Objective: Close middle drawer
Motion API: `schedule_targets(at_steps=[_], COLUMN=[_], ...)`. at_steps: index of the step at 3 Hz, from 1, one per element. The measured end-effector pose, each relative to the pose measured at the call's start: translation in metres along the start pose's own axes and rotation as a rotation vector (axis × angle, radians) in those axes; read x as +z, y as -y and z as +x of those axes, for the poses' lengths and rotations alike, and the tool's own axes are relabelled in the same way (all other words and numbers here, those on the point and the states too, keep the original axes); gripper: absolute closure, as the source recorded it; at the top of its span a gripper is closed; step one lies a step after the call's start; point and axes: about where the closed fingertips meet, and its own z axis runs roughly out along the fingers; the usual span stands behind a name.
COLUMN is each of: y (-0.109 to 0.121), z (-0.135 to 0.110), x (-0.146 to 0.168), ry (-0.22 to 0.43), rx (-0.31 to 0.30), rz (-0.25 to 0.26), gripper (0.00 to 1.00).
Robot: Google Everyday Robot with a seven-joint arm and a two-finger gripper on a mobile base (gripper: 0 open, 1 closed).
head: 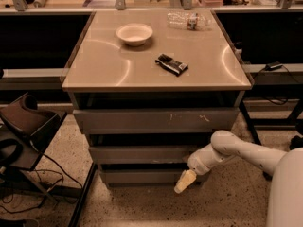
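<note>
The middle drawer (142, 153) shows its plain grey front panel in the cabinet, below the top drawer front (151, 120), which has small orange scratch marks. A thin dark gap shows above the middle panel, and some of its inside is visible. My gripper (183, 181), with a pale yellowish tip, is at the end of the white arm (236, 150) coming from the right. It hangs low at the cabinet's front right, just below the middle drawer's right end and in front of the bottom drawer (137, 176).
On the cabinet top (104, 65) are a white bowl (134, 33), a black flat object (171, 65) and a clear plastic bottle (188, 20). A dark chair (23, 122) and floor cables (28, 183) are at the left. Desk legs stand at the right.
</note>
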Motion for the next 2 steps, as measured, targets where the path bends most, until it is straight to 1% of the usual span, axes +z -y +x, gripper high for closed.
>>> schedule_targets(at_steps=[1, 2], y=[0.022, 0.039], z=[-0.004, 0.002], x=[-0.024, -0.034], ry=[0.086, 0.115], rx=[0.042, 0.062], rz=[0.121, 0.201], gripper=[0.0, 0.0])
